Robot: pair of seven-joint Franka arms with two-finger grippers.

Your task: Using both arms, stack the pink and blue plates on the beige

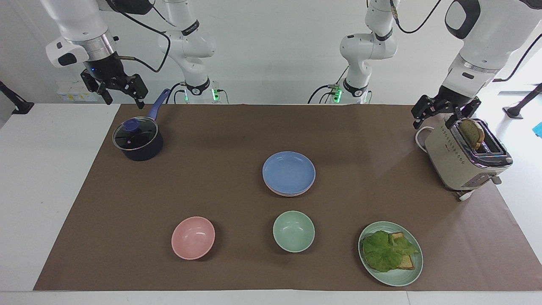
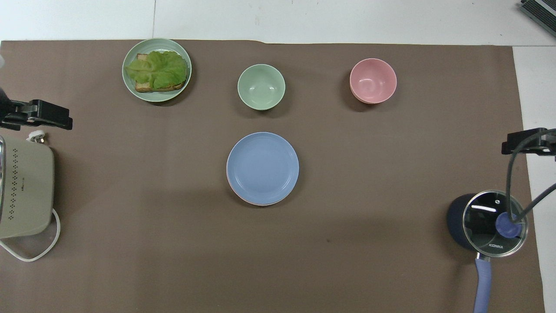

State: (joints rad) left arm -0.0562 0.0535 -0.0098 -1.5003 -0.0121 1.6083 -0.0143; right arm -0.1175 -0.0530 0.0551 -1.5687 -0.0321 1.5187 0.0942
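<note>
A round matte blue plate (image 1: 288, 171) is lying atop a pale pink plate (image 1: 292, 194) at mid-desk. The right arm's black claw (image 1: 120, 95) is hanging spread above the lidded dark blue saucepan (image 1: 138, 141). The left arm's black claw (image 1: 440, 116) is hovering spread beside the boxy beige toaster (image 1: 465, 158).

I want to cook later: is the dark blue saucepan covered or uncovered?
Covered: a glass lid with a blue knob sits on the dark blue saucepan.

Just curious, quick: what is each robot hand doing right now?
Left gripper: open, empty, above the toaster.
Right gripper: open, empty, above the pot.
</note>
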